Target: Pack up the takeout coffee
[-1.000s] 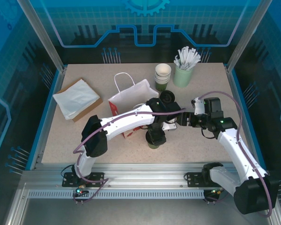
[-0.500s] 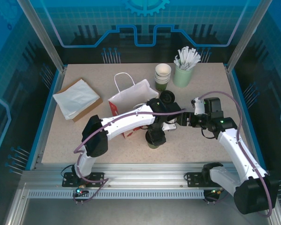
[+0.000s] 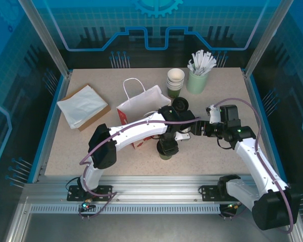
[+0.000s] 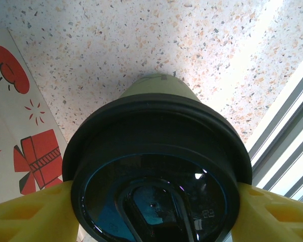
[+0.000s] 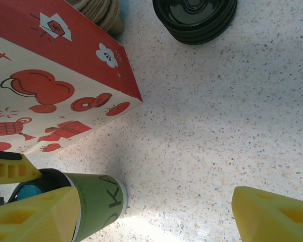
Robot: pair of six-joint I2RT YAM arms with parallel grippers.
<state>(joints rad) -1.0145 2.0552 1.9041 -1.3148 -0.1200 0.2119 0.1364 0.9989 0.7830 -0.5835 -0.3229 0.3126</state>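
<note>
My left gripper [image 4: 152,214] is down over the takeout coffee [image 4: 156,146].
The cup stands upright just beside the paper bag [image 3: 141,108]. My yellow fingers [image 4: 25,217] sit on both sides of its black lid, but I cannot tell if they squeeze it. My right gripper [image 5: 154,217], near the bag, is wide open and empty.

The takeout coffee [image 5: 98,201], standing at the near side of the table just near of the paper bag [image 5: 50,85], has a large black "K" on its olive-green wall, with part of a second letter beside it. A line of small script next to that starts with "Coffee"; the rest is too small to read. The bag's white face has red drawings of a kettle, gift boxes and stars.
</note>
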